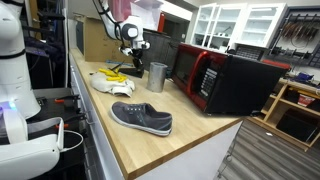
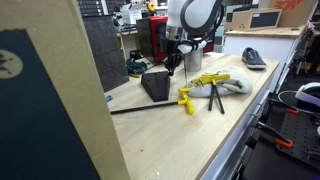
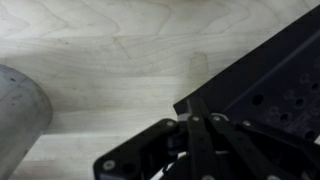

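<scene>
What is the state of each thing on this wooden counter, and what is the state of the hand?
hand: shut, raised above the counter; a grip on anything cannot be told.
metal cup: upright, standing free near the hand.
microwave: door closed.
shoe: resting on its sole, apart from the other things.

The surface (image 1: 200, 135) is pale wood with fine grain. The shoe (image 1: 141, 118) is grey with a white sole, the microwave (image 1: 215, 78) red and black, the cup (image 1: 157, 77) grey.
</scene>
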You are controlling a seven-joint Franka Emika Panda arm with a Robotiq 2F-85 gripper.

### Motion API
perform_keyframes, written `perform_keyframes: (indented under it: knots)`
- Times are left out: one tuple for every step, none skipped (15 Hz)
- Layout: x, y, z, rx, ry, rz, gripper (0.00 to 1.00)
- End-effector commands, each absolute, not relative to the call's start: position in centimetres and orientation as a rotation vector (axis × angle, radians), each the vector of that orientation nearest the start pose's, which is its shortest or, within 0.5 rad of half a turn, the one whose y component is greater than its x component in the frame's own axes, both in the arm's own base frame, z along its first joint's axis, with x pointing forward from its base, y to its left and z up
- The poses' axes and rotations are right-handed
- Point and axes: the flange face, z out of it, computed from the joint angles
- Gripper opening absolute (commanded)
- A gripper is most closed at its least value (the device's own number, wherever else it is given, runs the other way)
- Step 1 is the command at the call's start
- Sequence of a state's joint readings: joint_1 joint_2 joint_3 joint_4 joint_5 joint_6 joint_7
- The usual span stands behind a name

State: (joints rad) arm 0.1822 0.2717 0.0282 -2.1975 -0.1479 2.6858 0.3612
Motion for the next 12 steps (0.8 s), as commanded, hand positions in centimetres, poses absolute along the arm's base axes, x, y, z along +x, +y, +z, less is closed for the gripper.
perform_keyframes:
  knots:
    - [56.6, 13.7, 27.8, -3.129, -0.008, -0.467, 0.0]
    - [56.7, 14.0, 27.8, -3.133, -0.027, -0.492, 0.0]
    - [56.7, 14.2, 27.8, -3.138, -0.045, -0.524, 0.0]
    - [56.8, 14.3, 27.9, -3.142, -0.058, -0.551, 0.0]
    - [56.8, 14.5, 28.1, -3.146, -0.074, -0.579, 0.0]
    - [56.9, 14.6, 28.2, -3.149, -0.087, -0.603, 0.0]
    - [56.9, 14.8, 28.4, -3.15, -0.098, -0.624, 0.0]
    - [57.0, 15.0, 28.5, -3.15, -0.108, -0.645, 0.0]
    - [57.0, 15.3, 28.5, -3.148, -0.122, -0.663, 0.0]
    - [57.1, 15.7, 28.5, -3.143, -0.134, -0.672, 0.0]
    - [57.1, 16.1, 28.5, -3.138, -0.143, -0.678, 0.0]
    - [57.2, 16.5, 28.4, -3.127, -0.158, -0.679, 0.0]
